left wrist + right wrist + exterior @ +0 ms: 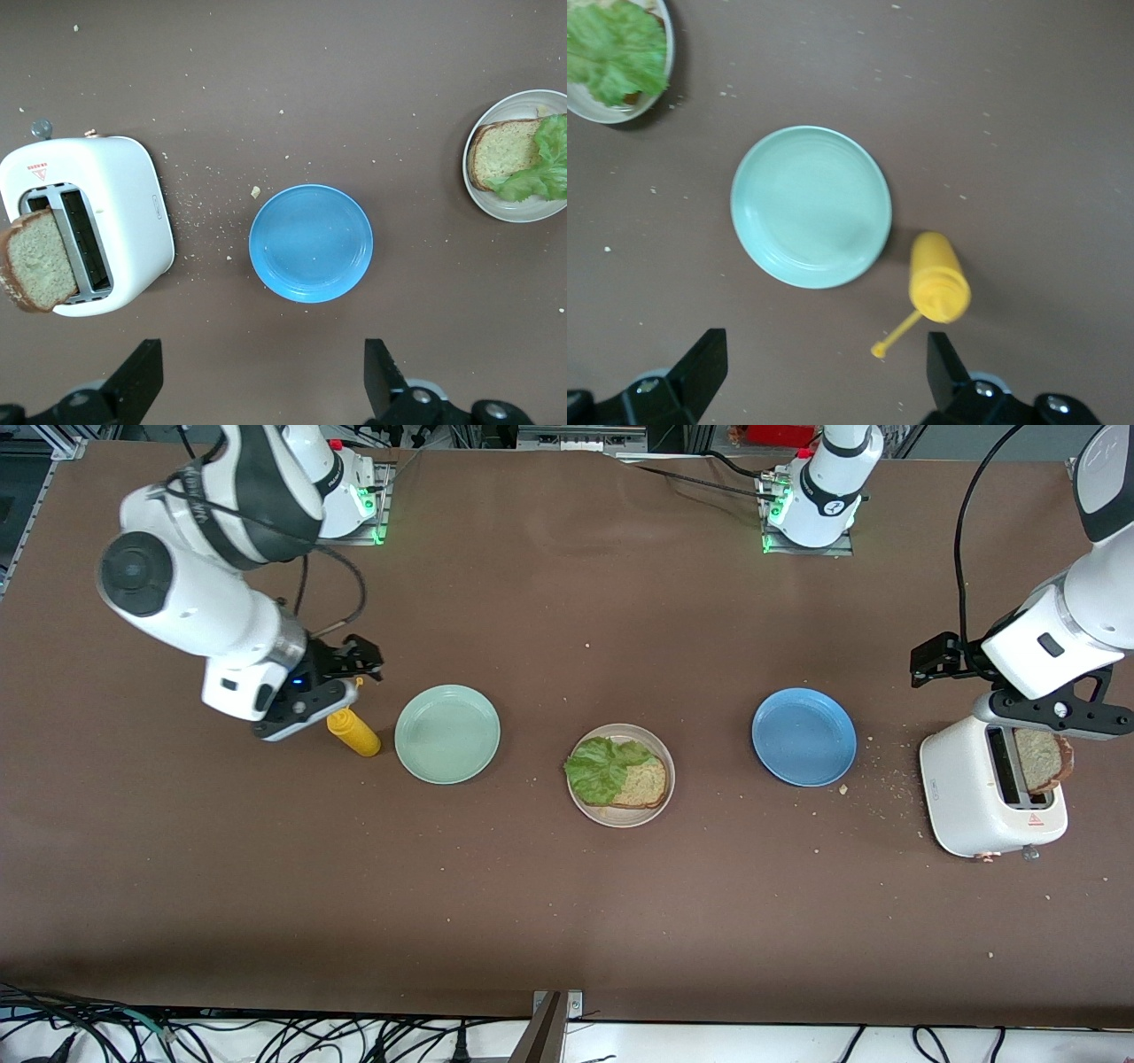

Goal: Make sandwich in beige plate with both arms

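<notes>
The beige plate [663, 755] sits mid-table and holds one brown bread slice [642, 781] with a green lettuce leaf [602, 766] partly over it. The plate [496, 202], slice [500, 150] and leaf [542, 168] also show in the left wrist view, and the leaf [616, 49] in the right wrist view. A second bread slice [1041, 760] stands in the white toaster [974, 797] and also shows in the left wrist view [35, 261]. My left gripper [1054, 717] hangs open and empty above the toaster [115, 204]. My right gripper [306, 710] is open and empty, up beside a yellow squeeze bottle [354, 732].
A mint-green plate [447, 733] lies between the bottle and the beige plate. A blue plate [803, 736] lies between the beige plate and the toaster. Crumbs are scattered near the toaster. In the right wrist view the bottle [939, 276] is beside the mint plate [811, 205].
</notes>
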Controlling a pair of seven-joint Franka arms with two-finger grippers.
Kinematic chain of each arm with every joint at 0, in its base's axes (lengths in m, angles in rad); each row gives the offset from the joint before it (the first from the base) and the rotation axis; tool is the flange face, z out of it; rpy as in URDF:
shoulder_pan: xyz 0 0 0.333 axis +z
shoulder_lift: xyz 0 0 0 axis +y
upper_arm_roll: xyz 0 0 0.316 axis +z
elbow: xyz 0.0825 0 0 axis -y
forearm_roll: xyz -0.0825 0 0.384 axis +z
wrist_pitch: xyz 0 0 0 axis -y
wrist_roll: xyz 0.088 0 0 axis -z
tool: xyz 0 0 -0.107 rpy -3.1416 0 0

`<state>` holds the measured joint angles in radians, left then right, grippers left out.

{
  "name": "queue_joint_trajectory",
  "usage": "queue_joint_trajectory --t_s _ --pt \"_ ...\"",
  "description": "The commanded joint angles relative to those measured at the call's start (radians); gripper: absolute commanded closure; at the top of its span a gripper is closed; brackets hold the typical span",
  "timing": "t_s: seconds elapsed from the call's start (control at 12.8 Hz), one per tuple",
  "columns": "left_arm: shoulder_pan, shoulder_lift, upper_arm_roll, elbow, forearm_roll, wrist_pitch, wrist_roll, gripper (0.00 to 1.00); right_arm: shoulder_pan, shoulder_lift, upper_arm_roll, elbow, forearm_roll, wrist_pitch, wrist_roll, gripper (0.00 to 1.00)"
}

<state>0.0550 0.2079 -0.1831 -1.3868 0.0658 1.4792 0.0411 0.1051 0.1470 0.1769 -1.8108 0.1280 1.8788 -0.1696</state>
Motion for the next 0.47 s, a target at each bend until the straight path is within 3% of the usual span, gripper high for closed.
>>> queue_joint_trajectory --t_s 0.0,0.16,0.39 --pt "0.005 -0.004 -0.003 0.009 -0.006 -0.016 -0.001 0.00 -0.057 -0.055 -0.045 -0.045 -0.007 -0.033 -0.016 0.00" --pt "0.005 -0.004 -0.002 0.009 -0.006 -0.016 -0.001 0.00 -0.057 -0.069 -0.106 -0.042 -0.036 -0.062 0.057 0.00" --pt "0.005 -0.004 -0.001 0.009 -0.006 -0.019 -0.001 0.00 -0.058 -0.105 -0.109 -0.030 -0.167 -0.090 0.204 0.00"
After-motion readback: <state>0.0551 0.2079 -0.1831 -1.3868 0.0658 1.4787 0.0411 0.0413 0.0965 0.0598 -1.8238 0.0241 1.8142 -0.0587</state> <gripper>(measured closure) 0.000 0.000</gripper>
